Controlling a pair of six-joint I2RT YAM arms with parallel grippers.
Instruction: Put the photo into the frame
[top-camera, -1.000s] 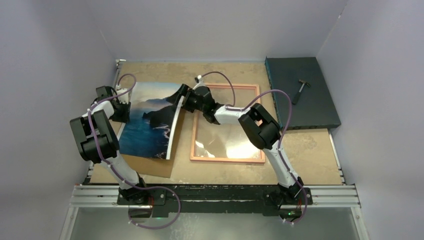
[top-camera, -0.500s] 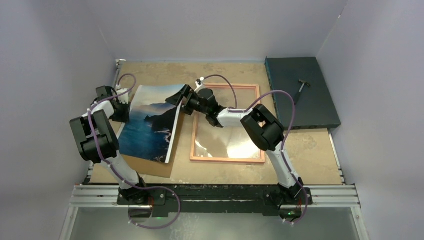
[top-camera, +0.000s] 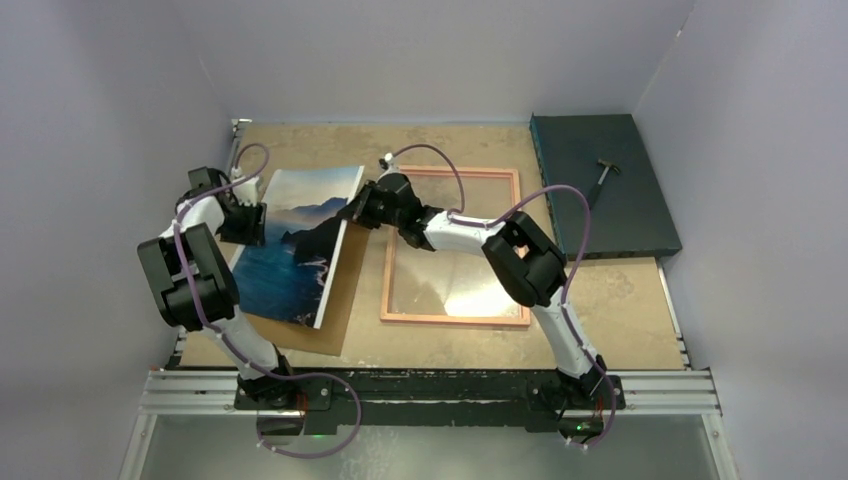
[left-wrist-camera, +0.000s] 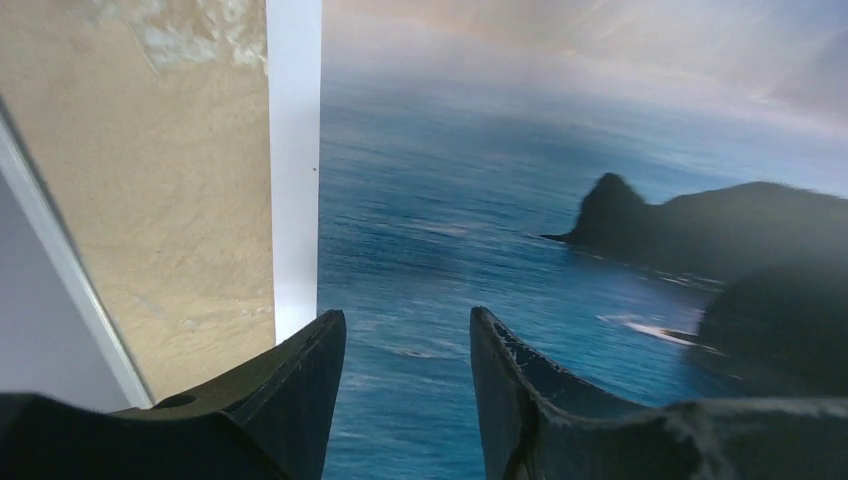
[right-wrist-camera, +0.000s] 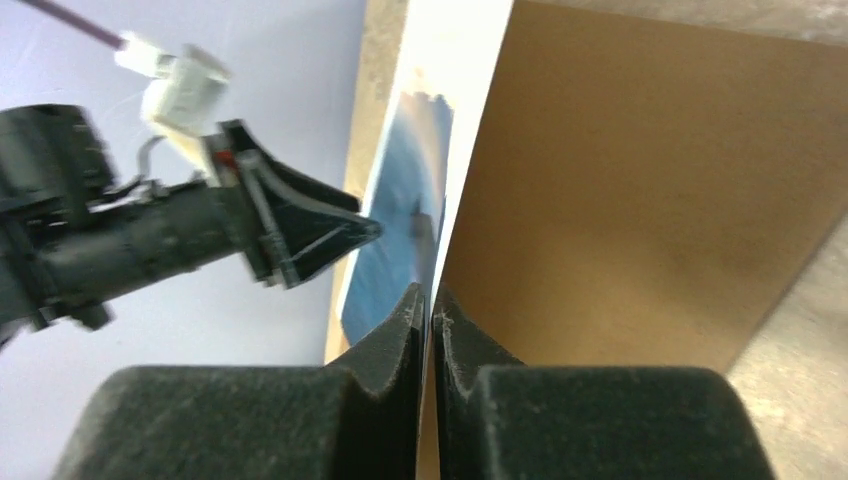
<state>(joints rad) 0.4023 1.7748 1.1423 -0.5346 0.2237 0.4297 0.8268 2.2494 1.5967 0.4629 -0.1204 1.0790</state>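
The photo (top-camera: 295, 240) sits on the left part of the table (top-camera: 620, 300), picture side up, showing blue sea, dark headlands and a pale sky. It does not lie flat: its right edge is raised off the brown backing board (top-camera: 335, 315) beneath it, so the sheet slopes down toward the left. It is entirely to the left of the frame (top-camera: 455, 318), with no part over it.

The right gripper (top-camera: 352, 213) reaches across from the right and is clenched on the photo's right edge near the far corner. In the right wrist view, the thin white sheet runs straight into the slit between the two dark pads (right-wrist-camera: 390, 350), with the backing board just to its right.

The left gripper (top-camera: 252, 215) is at the photo's left edge, on the far half. Its jaws stand parted (released, with nothing pinched between them). In the left wrist view, the blue print shows through the gap, its white border off to the left.

The frame lies flat in the middle of the table, pink rails up, its clear pane catching a bright reflection near the front. On the far right, a dark rectangular case (top-camera: 620, 215) carries a small hammer (top-camera: 603, 175).
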